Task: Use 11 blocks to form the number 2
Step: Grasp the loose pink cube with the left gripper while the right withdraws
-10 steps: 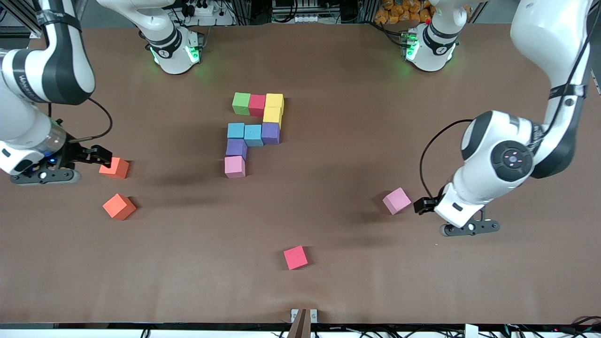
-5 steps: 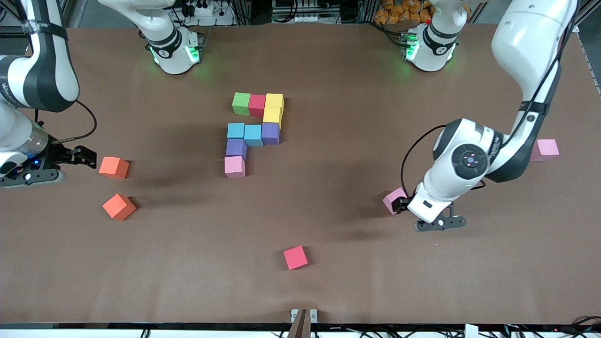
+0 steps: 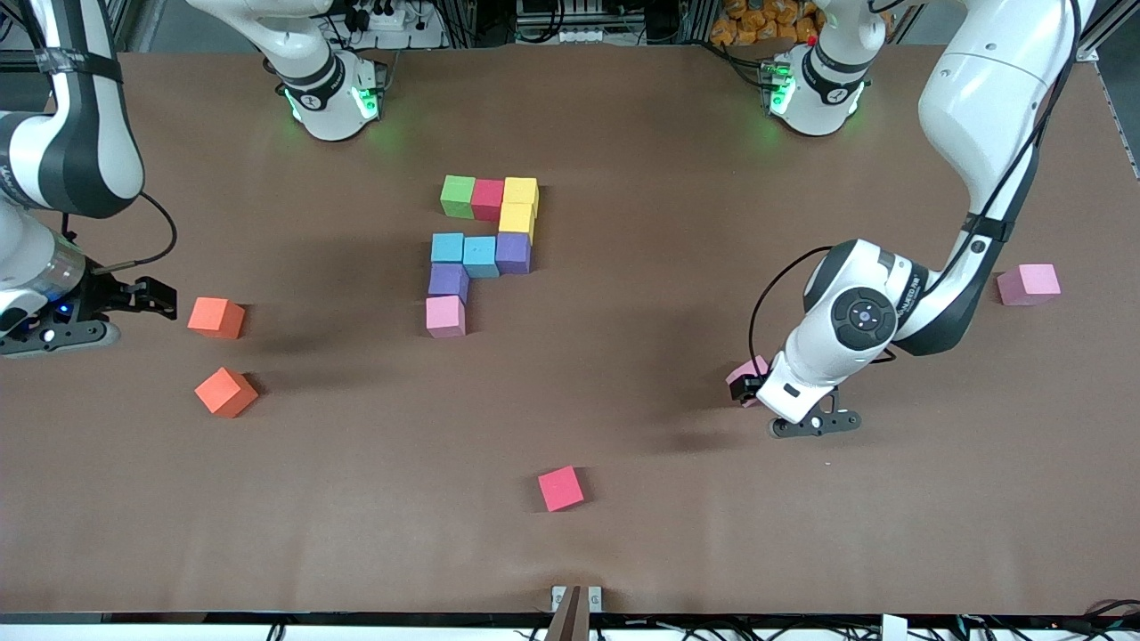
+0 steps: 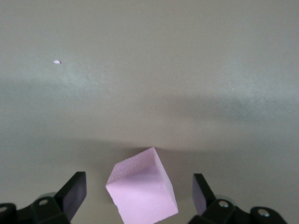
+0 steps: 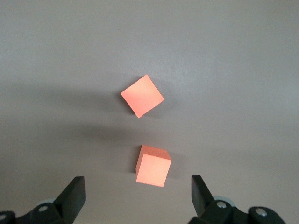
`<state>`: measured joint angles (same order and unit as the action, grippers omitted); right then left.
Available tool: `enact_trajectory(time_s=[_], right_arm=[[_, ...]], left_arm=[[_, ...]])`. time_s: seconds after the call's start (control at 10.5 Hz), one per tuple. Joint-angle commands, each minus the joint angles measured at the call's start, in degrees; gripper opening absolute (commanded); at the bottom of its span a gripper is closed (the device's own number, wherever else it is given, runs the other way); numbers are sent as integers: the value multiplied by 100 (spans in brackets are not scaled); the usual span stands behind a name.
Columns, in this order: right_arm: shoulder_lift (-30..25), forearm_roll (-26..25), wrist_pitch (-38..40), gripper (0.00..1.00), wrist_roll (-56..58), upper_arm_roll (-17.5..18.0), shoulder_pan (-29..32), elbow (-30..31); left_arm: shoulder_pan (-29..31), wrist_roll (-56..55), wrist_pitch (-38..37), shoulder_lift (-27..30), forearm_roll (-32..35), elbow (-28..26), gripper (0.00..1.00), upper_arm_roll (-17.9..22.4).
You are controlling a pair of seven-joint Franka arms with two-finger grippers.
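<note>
- Blocks of small matte foam make an unfinished number 2 point(image 3: 484, 252) mid-table: a green cube point(image 3: 457, 196), red cube point(image 3: 487, 198) and yellow cube point(image 3: 521, 190) in the top row, a second yellow cube point(image 3: 516, 219) under it, two light blue cubes point(image 3: 464, 251) and a purple cube point(image 3: 513, 252), another purple cube point(image 3: 448, 281), then one pink cube point(image 3: 444, 315).
- Left gripper point(image 4: 138, 193) is low over a loose pink cube point(image 4: 142, 187) toward the left arm's end, fingers spread either side of it, not touching.
- Another loose pink cube point(image 3: 1029, 284) lies farther from the front camera, toward the same end.
- Right gripper point(image 5: 135, 193) moves with fingers spread high above the table, away from two orange cubes point(image 5: 153, 165).
- A deep pink cube point(image 3: 560, 488) lies alone, nearest the front camera.
</note>
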<state>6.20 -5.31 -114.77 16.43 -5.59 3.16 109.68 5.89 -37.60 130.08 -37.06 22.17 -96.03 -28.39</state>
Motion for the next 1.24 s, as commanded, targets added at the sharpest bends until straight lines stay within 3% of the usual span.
enact_trajectory(time_s=[0.0,0.19,0.67,1.15], right_arm=[[-84,536,1057,100,-34,23,71,-646],[-84,855,1509,100,-34,-91,36,-948],[-84,865,1598,100,45,-136,140,-1536],[57,874,1607,100,-43,-127,177,-1555]], left_arm=[[53,-519,429,-3,217,-441,100,-26],[114,-537,448,-12,209,-513,100,-26],[141,-817,457,-20,209,-636,100,-26],[166,-1091,763,-134,218,-803,100,-17]])
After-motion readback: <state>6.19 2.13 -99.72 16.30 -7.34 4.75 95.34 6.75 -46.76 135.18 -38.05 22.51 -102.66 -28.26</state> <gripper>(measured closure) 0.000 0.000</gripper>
